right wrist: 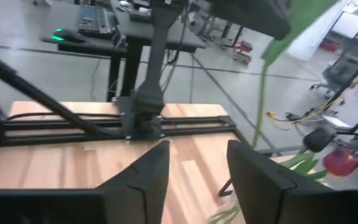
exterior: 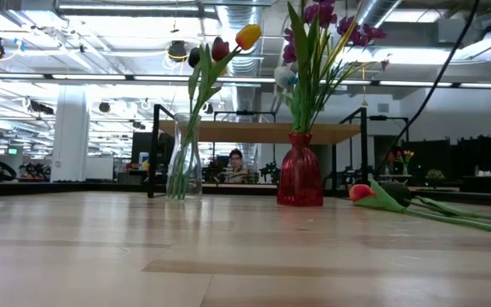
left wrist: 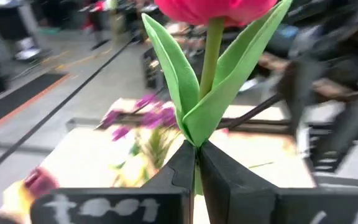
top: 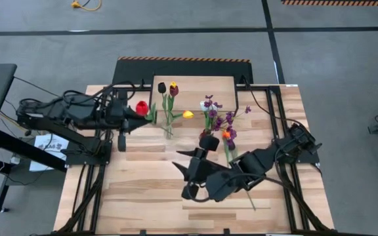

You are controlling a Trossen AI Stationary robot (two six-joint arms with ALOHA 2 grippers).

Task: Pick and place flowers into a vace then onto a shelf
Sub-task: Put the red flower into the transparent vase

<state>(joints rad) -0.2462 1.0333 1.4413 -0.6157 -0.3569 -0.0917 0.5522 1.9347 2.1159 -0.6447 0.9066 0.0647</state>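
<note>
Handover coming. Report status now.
Left hand shut on red tulip stem. Right hand open, empty, mid-table. Clear vase and red vase stand loaded before the shelf.

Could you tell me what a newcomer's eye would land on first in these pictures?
Probably the red tulip filling the left wrist view, its green stem pinched in the shut left end effector near the table's left rear. Next, the two bouquets standing mid-table in front of the shelf: a clear glass vase with dark, red and yellow tulips, and a red vase of purple sprigs. The right end effector is open, holding nothing.
</note>
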